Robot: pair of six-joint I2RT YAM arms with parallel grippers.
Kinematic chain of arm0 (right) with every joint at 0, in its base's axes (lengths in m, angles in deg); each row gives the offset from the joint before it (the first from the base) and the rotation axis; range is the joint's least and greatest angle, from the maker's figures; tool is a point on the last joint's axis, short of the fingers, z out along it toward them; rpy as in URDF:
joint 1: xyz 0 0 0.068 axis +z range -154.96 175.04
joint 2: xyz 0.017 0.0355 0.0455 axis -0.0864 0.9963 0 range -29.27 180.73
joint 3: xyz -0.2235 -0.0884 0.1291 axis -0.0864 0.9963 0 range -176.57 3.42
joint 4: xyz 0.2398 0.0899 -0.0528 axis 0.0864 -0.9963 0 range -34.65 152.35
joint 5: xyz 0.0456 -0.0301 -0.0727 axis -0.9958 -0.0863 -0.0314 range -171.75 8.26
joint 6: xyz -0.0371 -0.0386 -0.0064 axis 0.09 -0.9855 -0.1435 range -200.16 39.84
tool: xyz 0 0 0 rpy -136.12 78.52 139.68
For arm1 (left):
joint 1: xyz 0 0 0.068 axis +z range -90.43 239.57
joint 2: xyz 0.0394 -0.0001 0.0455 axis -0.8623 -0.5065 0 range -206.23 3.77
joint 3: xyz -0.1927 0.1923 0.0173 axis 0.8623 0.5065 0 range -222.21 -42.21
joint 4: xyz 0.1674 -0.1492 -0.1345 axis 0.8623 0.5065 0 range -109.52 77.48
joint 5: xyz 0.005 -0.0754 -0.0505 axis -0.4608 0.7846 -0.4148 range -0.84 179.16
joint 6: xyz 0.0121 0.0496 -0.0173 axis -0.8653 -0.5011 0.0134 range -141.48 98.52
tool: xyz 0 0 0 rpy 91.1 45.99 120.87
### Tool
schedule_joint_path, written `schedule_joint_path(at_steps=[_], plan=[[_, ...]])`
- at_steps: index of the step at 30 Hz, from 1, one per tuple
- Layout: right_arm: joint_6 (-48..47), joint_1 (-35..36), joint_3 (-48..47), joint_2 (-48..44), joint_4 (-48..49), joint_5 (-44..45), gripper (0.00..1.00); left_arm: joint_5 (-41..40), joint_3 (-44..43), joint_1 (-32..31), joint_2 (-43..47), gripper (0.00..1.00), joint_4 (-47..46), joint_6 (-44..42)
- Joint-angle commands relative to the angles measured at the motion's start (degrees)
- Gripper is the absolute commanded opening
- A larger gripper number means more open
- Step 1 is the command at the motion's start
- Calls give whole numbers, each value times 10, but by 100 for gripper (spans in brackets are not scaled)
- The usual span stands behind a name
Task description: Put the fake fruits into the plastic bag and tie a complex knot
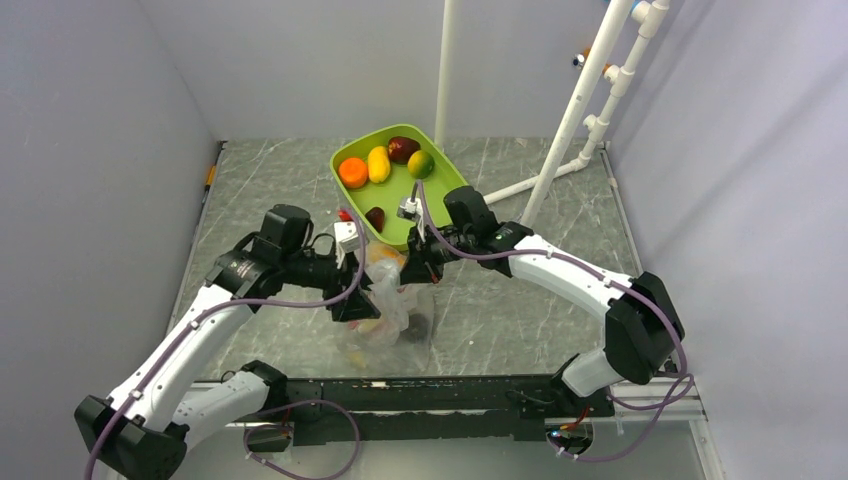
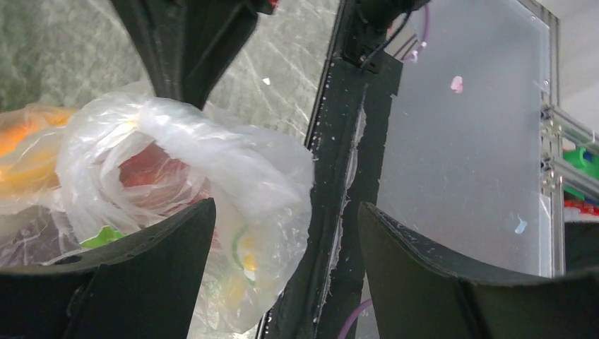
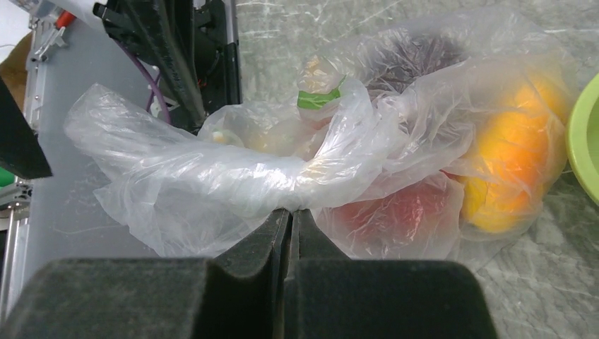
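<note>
The clear plastic bag [image 1: 385, 305] lies on the table in front of the lime green tray [image 1: 445, 195]. It holds several fake fruits: orange-yellow ones [image 3: 508, 162], a red one [image 3: 395, 212] and a dark maroon one [image 3: 417, 56]. My right gripper [image 3: 291, 212] is shut on the bunched, twisted plastic [image 3: 233, 169] of the bag's mouth. My left gripper [image 2: 286, 233] is open, with its left finger in front of the bag [image 2: 184, 155]. In the tray lie an orange [image 1: 352, 172], a yellow oblong [image 1: 378, 164], two maroon fruits [image 1: 403, 149] and a green-yellow one [image 1: 421, 164].
A white pipe frame [image 1: 580, 100] and a white pole [image 1: 445, 70] stand behind and right of the tray. A black rail [image 1: 430, 395] runs along the table's near edge. Grey walls close in left, right and back. A small red berry [image 1: 345, 214] lies by the tray's left rim.
</note>
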Motion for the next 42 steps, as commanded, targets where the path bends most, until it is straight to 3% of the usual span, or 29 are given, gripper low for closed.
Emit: schedule_joint_path(at_steps=[1, 5, 11, 15, 25, 33, 38, 42], plan=[[-2, 5, -7, -27, 15, 18, 0, -91, -31, -21, -22, 77, -44, 104], [-12, 7, -9, -30, 7, 21, 0, -119, -39, -23, -48, 65, -33, 166], [-37, 6, -8, -36, -11, 15, 0, -94, -8, 41, -53, 24, -48, 191], [-50, 4, -6, -40, -23, 16, 0, -35, 9, 88, -59, 0, -62, 185], [-185, -52, -17, -79, -158, 67, 0, -91, 23, 155, -61, 0, 20, 74], [-323, -92, 41, -119, -248, 120, 0, -160, 3, 172, -108, 0, 65, -13], [-348, -97, 71, -130, -241, 123, 0, -133, 21, 174, -115, 0, 64, -80], [-316, -92, 27, -102, -224, 53, 0, -93, 22, 163, -124, 0, 60, -99]])
